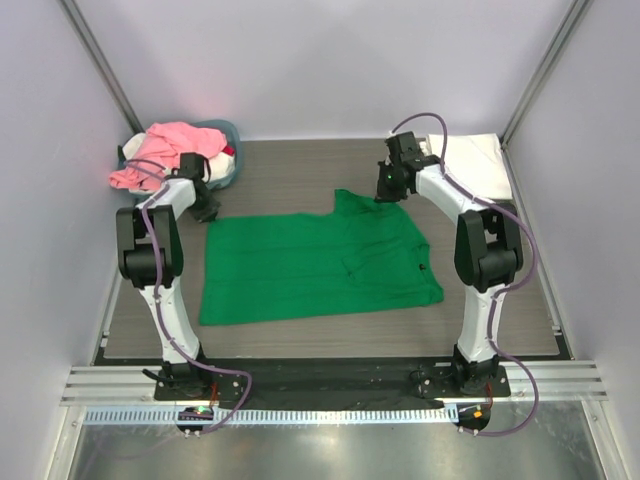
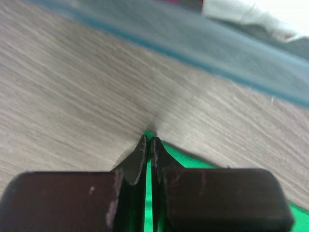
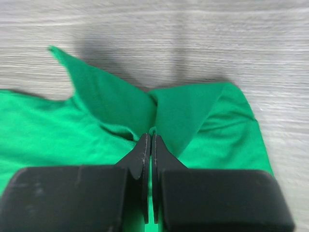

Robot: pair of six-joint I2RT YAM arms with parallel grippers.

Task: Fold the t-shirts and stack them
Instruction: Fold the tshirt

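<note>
Mid-table: green shirt (image 1: 320, 265), flat. Left gripper (image 2: 148, 143) at its 10 o'clock corner, jaws pressed together on cloth. Right gripper (image 3: 148, 140) likewise nips the 1 o'clock edge. I read the first fold as already done. Next: open both grippers.

Even bright light; soft shadow beyond right pincer (image 3: 150, 140); left wrist blurry.

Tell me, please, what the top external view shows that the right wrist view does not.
Only the top view shows the basket of pink shirts, the folded white shirt and the left gripper at the far-left corner of the green t-shirt. Only the wrist view shows the right gripper shut on a raised fold of it. Both show that shirt on the wooden table, and the right gripper.
</note>
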